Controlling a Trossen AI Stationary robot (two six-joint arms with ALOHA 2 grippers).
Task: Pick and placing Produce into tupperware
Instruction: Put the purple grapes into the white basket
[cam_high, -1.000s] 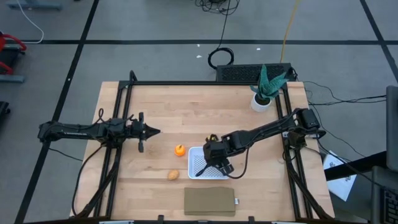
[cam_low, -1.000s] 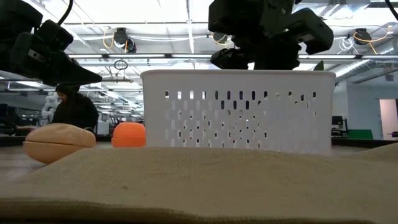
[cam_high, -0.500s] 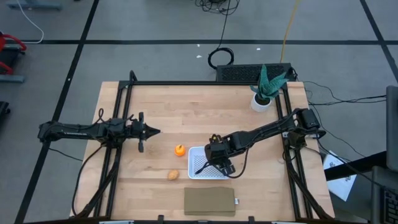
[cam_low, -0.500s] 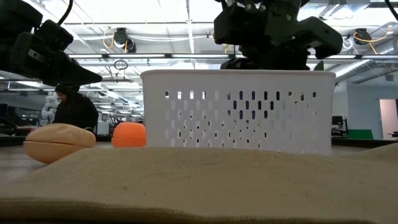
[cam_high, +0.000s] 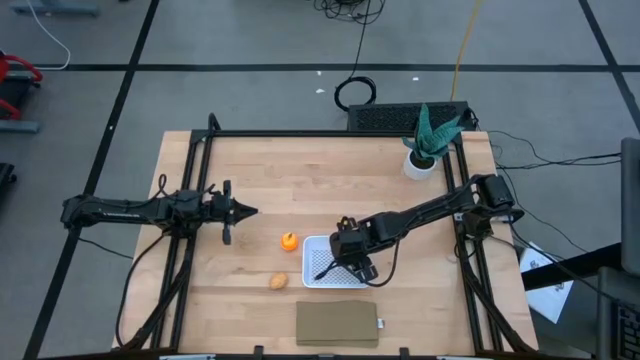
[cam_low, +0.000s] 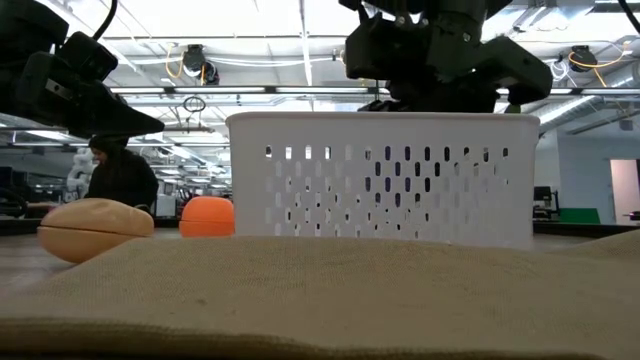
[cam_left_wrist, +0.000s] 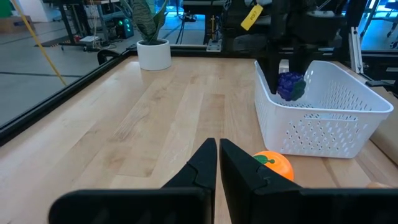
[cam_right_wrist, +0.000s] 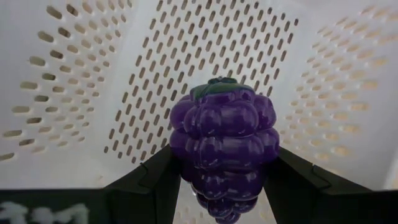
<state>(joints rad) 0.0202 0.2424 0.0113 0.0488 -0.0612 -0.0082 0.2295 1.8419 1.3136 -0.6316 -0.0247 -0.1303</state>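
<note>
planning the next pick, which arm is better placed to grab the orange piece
Left, probably. The left gripper waits shut near the orange piece, while the right gripper holds the purple grapes over the white container.

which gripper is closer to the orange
Right. The right gripper holds the grapes over the container beside the orange; the left gripper sits farther off.

Purple grapes (cam_right_wrist: 224, 149) with a green cap — white slotted tupperware (cam_right_wrist: 93, 74), orange fruit (cam_left_wrist: 274, 167), tan-brown oval (cam_low: 95, 228).
</note>
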